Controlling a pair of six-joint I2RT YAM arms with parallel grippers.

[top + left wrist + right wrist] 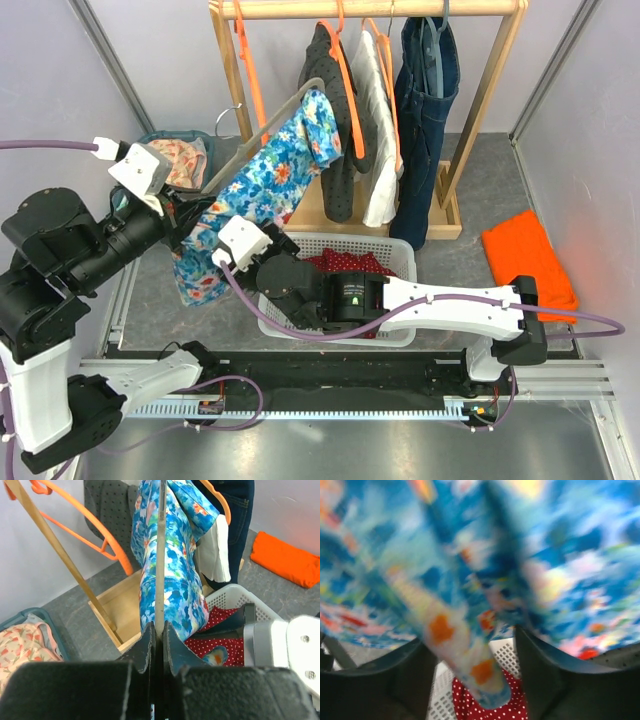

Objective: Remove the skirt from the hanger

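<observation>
Left wrist: left tool [159, 636] clamps hanger [160, 555]; right tool [476, 652] gapes around skirt [470, 580] hem.

A wooden rack [300, 9] carries jeans [425, 120] and a dark dotted garment [343, 188]; a white basket [405, 262] holds red dotted cloth [352, 263]. An orange cloth [528, 258] lies at right; pale floral fabric [182, 160], perhaps in a bin, at left.

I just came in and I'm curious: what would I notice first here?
The bright blue flowery skirt in the middle, draped on a grey hanger that the left fingers pinch. Behind it stands a wooden rack of clothes, and an orange cloth lies at the right.
</observation>
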